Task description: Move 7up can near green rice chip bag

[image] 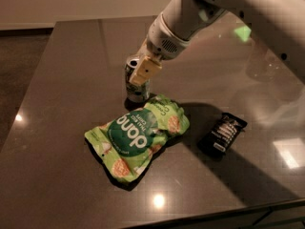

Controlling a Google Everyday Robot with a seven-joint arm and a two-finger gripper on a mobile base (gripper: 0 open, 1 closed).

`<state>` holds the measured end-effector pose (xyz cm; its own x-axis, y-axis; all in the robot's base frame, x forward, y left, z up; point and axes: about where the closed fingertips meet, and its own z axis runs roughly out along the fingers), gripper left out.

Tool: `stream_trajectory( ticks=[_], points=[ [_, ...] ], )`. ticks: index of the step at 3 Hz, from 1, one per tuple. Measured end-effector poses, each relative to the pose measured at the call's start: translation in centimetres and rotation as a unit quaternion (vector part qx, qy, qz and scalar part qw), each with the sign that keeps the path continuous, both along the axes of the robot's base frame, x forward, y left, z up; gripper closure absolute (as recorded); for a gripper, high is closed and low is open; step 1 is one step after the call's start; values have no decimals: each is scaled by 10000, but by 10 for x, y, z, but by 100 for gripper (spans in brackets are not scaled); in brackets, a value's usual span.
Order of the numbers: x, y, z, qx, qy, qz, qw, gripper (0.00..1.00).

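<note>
near the table's (62, 56) middle, the 7up can (137, 93) stood upright, just beside the green rice chip bag's (138, 133) top edge, being released by the gripper (138, 78) reaching down from the right; a black wrapper (222, 132) lay well apart.

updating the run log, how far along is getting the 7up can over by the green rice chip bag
Mostly done: the 7up can is upright right at the far edge of the green rice chip bag. In hand: the claw is opening around the can. Left: finish opening and pull the arm clear.
</note>
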<state>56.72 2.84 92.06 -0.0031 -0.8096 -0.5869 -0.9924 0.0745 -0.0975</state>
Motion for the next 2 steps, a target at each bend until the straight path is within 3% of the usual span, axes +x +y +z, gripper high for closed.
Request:
stream_trajectory(
  ticks=[1, 2],
  points=[
    [-1, 1, -1, -5, 8, 15, 10000, 7],
    [-1, 2, -2, -7, 12, 25, 10000, 0]
  ],
)
